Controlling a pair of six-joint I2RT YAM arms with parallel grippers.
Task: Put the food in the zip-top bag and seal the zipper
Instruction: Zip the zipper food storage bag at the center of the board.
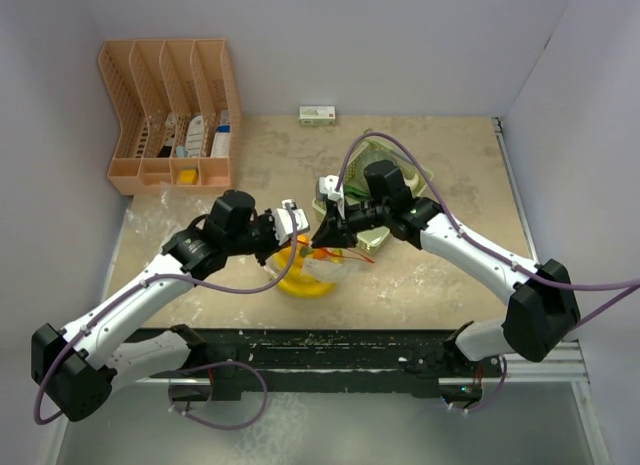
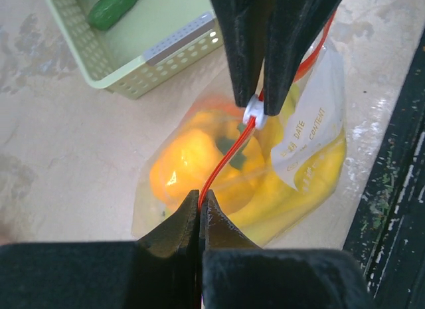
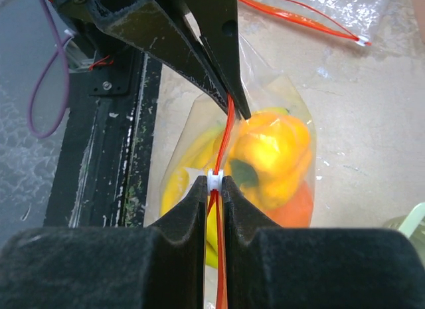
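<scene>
Orange zipper (image 2: 229,153) pinched by L pincer (image 2: 200,197); R pincer (image 3: 214,184) clenched on slider (image 2: 253,113); bag (image 2: 319,126) contents blurry.

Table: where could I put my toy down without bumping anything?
Bare tabletop lies between the orange organizer and the green basket, in front of the small box. Another patch is right of the basket. The middle is crowded: bag and both arms.
</scene>
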